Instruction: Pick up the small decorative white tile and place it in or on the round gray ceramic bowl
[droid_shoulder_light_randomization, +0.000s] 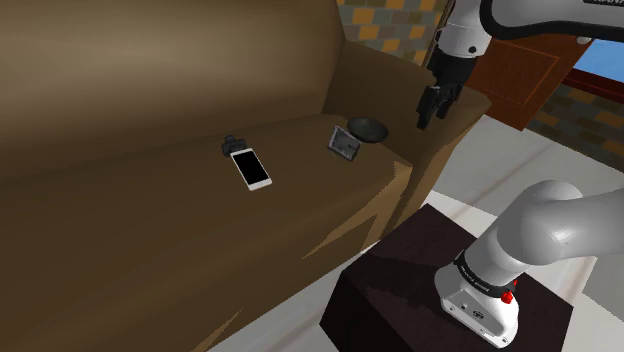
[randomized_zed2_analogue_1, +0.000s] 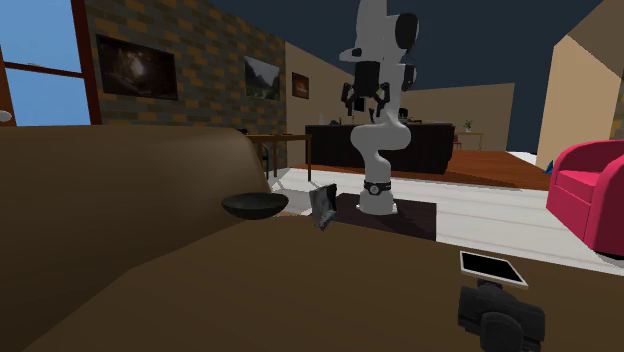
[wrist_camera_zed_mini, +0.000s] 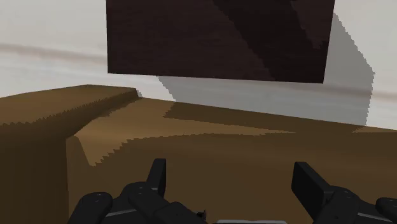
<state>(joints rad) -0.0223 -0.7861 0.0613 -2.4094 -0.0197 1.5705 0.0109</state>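
A small grey tile (droid_shoulder_light_randomization: 345, 143) stands tilted on the brown sofa seat, just beside a round dark bowl (droid_shoulder_light_randomization: 367, 128). The second exterior view shows the same tile (randomized_zed2_analogue_1: 323, 207) leaning to the right of that bowl (randomized_zed2_analogue_1: 254, 206). My gripper (droid_shoulder_light_randomization: 432, 105) hangs in the air above the sofa's armrest, to the right of the bowl and well clear of both. In the second exterior view the gripper (randomized_zed2_analogue_1: 366, 100) is high above the seat. In the wrist view the gripper (wrist_camera_zed_mini: 233, 181) is open, its fingers (wrist_camera_zed_mini: 157, 175) apart with nothing between them.
A white phone (droid_shoulder_light_randomization: 252, 168) and a small dark object (droid_shoulder_light_randomization: 231, 144) lie on the sofa seat (droid_shoulder_light_randomization: 150, 220) left of the tile. The dark stand box (droid_shoulder_light_randomization: 420, 270) sits by the armrest. A red armchair (randomized_zed2_analogue_1: 590, 195) stands at the far right.
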